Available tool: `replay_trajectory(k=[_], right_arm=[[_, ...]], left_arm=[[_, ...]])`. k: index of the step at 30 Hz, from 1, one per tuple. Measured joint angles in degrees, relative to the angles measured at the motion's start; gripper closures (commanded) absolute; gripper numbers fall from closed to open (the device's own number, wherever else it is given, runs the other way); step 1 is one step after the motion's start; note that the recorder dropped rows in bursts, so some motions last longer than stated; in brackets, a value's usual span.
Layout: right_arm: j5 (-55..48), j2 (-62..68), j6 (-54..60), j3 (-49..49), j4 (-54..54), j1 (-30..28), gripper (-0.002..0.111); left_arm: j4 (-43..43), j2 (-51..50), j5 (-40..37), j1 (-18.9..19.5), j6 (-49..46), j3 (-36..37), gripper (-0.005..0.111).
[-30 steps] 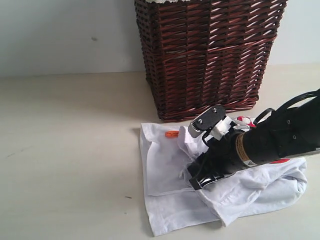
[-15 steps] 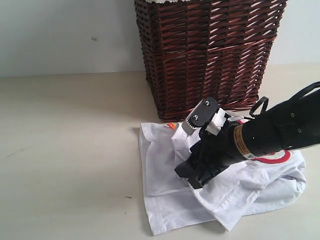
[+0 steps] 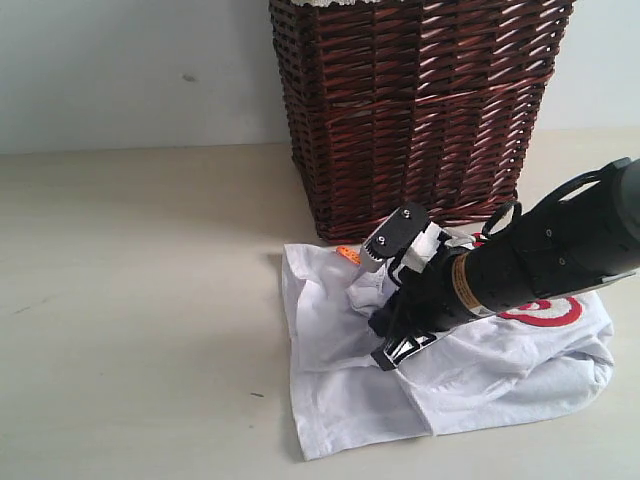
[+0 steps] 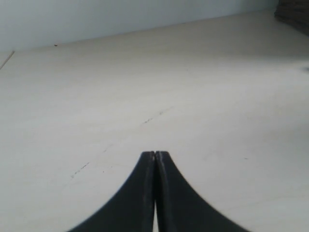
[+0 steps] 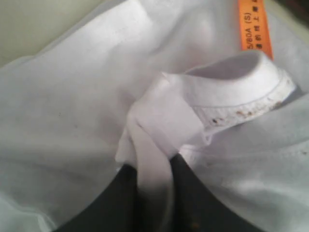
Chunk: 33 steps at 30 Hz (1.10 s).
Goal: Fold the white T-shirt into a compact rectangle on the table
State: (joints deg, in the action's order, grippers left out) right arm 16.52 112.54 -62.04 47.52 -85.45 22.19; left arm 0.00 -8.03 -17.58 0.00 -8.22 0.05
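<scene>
As the right end effector (image 3: 386,338) closed, the white T-shirt (image 3: 335,390) stayed bunched.

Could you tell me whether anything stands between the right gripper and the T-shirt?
Nothing visible does: the right gripper pinches a fold of the T-shirt by its collar. The basket stands beyond the shirt, not between them.

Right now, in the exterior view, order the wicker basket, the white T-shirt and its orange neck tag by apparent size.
1-2. wicker basket and white T-shirt: too close to rank; the frame crops the basket and the right arm hides part of the shirt.
3. orange neck tag: by far the smallest.
</scene>
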Motion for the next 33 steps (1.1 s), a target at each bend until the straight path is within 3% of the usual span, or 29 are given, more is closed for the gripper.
replay_trajectory(k=[10, 16, 22, 33], right_arm=[[-8.5, -5.8, -0.2, -0.8, -0.7, 0.1, 0.108], [-4.2, -13.1, -0.2, -0.8, -1.7, 0.0, 0.108], [-1.0, -14.4, -6.1, -0.8, -9.6, -0.4, 0.108], [2.4, -14.4, -13.6, -2.3, -14.1, -6.7, 0.108]], left_arm=[[0.0, 0.0, 0.0, 0.0, 0.0, 0.0, 0.107], [0.0, 0.0, 0.0, 0.0, 0.0, 0.0, 0.107], [0.0, 0.0, 0.0, 0.0, 0.0, 0.0, 0.107], [0.0, 0.0, 0.0, 0.0, 0.0, 0.0, 0.107]])
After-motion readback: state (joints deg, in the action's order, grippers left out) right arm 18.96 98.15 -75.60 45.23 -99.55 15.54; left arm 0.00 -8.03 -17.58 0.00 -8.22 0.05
